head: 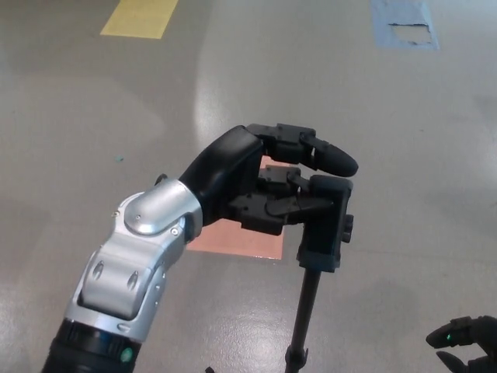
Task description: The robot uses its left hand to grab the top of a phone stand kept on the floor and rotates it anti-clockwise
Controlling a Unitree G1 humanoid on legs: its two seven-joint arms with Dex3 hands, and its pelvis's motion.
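Left hand [272,183]: the black hand is brought in from the picture's left, curled over the head of the phone stand [324,225]. The upper fingers [326,158] are hooked across the top and the thumb is pressed in from the near side, so the clamp head looks to be held between them, though the contact faces themselves are hidden.

Phone stand: it is seen upright on the grey floor [93,116], just right of centre, its black clamp head at the top and its thin pole [305,311] dropping away to the bottom edge. The foot is not shown.

Behind the stand: a flat orange-pink sheet [233,237] is seen lying on the floor, partly covered by the hand.

Right hand [466,342]: only a dark part with a green light is caught at the lower right corner, well apart from the stand. Whether its fingers are spread or closed cannot be told.

Step in hand: judged to be the anti-clockwise turn, with the grip already made.

How it is done well: the squeeze should be kept even and the twist taken about the pole's own axis, so the head is turned rather than pushed sideways.

Risk: a sideways pull could tip the stand; a loose grip could let the head slip.
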